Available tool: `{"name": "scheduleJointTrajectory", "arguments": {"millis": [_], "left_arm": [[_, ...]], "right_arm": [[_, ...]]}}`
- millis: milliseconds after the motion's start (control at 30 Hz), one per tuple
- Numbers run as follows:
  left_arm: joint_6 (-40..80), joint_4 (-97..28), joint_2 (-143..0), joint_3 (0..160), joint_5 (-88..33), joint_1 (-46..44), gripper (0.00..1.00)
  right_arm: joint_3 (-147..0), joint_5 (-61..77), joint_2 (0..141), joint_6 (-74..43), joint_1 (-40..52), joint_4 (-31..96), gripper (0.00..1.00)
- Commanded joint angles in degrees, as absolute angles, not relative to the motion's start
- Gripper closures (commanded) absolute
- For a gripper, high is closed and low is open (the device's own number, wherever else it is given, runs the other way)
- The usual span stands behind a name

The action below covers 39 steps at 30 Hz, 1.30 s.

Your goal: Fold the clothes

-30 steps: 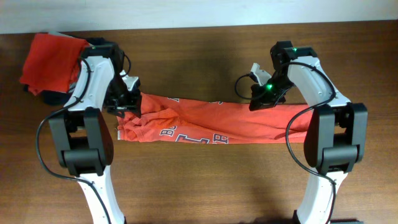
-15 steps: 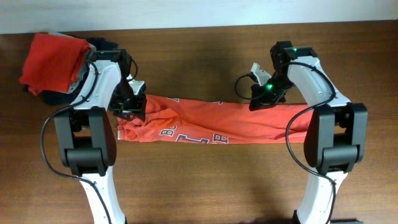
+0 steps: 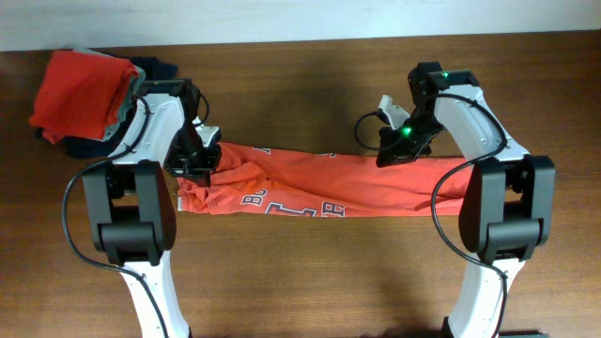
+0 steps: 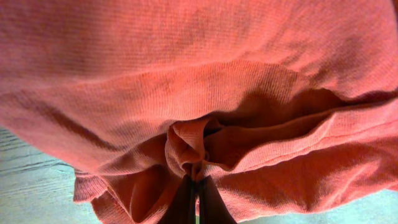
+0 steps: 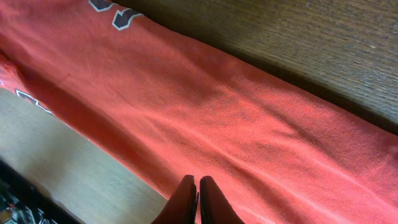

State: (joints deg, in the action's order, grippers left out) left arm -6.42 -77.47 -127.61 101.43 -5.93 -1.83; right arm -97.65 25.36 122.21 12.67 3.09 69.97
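My left pincer [image 4: 196, 198] is clamped on a fold of the orange T-shirt [image 3: 310, 184] — a band across the table [image 3: 300, 272] between my arms — and my right pincer [image 5: 198, 198] is shut at its far edge (holding no cloth), so I should open my left pincer next and leave the shirt on the table.

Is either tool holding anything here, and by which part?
Left tool shut on a bunched fold at the left end of the T-shirt; right tool shut above its far edge, holding nothing.

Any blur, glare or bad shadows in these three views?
Overhead: even light, sharp, no glare, soft shadows on the table. Left wrist: shirt fills the frame, weave crisp, folds deeply shadowed. Right wrist: shirt sharp too, table beyond it dark.
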Motion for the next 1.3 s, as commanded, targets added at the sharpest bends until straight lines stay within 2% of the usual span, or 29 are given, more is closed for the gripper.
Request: {"name": "scheduleJointTrajectory", "arguments": {"millis": [0, 533, 567, 600, 667, 733, 767, 1133, 1267], "left_arm": [[-6.7, -78.0, -125.8, 104.3, -6.1, -2.0, 0.99], [-6.9, -72.0, -122.4, 106.3, -6.2, -2.5, 0.98], [-7.0, -71.8, -122.4, 106.3, -6.1, -2.5, 0.84], [-7.1, -71.7, -122.4, 106.3, -6.2, -2.6, 0.64], [-7.4, -71.7, -122.4, 106.3, -6.1, -2.6, 0.49], [-7.4, -71.5, -122.3, 106.4, -6.2, -2.6, 0.26], [-7.4, -71.5, -122.2, 106.5, -6.2, -2.6, 0.01], [-5.6, -71.3, -121.7, 106.8, -4.5, -0.7, 0.01], [-0.5, -69.3, -121.7, 106.8, -6.7, 2.3, 0.01]], "right_arm": [[-97.7, 24.8, 120.5, 13.3, 3.1, 69.8, 0.90], [-97.7, 24.8, 120.5, 13.3, 3.1, 69.9, 0.90], [-97.7, 24.8, 120.5, 13.3, 3.1, 70.1, 0.90], [-97.7, 24.8, 120.5, 13.3, 3.1, 70.1, 0.90], [-97.7, 24.8, 120.5, 13.3, 3.1, 70.3, 0.90], [-97.7, 24.8, 120.5, 13.3, 3.1, 70.3, 0.91], [-97.7, 24.8, 120.5, 13.3, 3.2, 70.4, 0.91], [-97.7, 29.8, 120.5, 20.9, 7.4, 72.0, 0.91], [-97.7, 34.2, 120.5, 22.3, 11.2, 70.0, 0.94]]}}
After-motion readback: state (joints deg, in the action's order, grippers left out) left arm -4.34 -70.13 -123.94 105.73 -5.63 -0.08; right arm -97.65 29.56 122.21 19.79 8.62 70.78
